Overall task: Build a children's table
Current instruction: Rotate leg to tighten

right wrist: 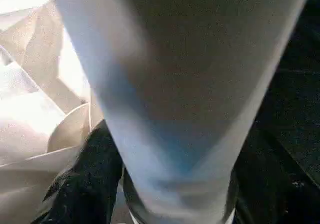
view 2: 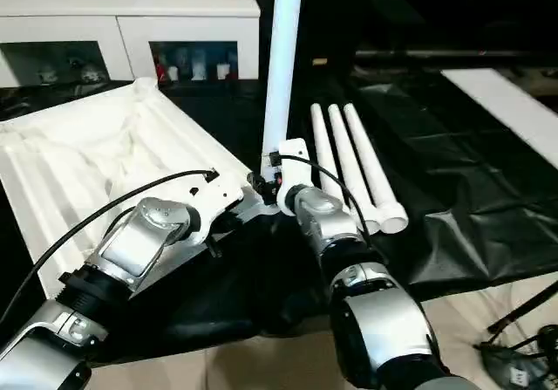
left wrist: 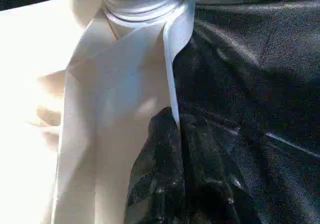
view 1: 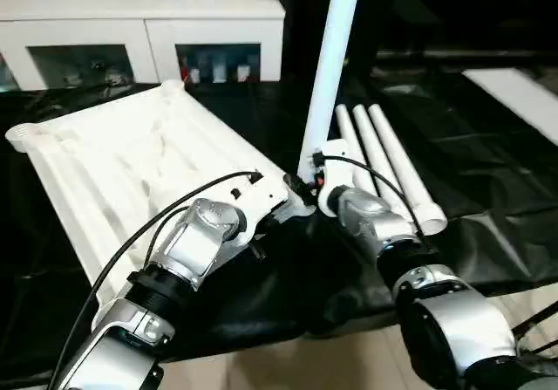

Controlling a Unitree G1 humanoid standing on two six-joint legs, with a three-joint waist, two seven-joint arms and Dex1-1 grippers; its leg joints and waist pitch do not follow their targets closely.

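The children's table top (view 1: 131,163) lies upside down, ribbed side up, on the left of the black-draped work table. One white leg (view 1: 331,58) stands upright in its near right corner socket (left wrist: 145,3). Three more legs (view 1: 384,159) lie side by side just right of it. My left gripper (view 1: 264,220) is shut on the top's thin rim (left wrist: 170,73) beside that socket. My right gripper (view 1: 309,185) sits at the foot of the upright leg (right wrist: 180,83), which rises close in front of its wrist camera.
A white cabinet (view 1: 139,23) with glass doors stands behind the work table. A white board (view 1: 523,93) lies at the far right on the black cloth (view 1: 488,172). The table's front edge runs just under my forearms, and a stand's legs and cables (view 2: 523,355) lie on the floor at the right.
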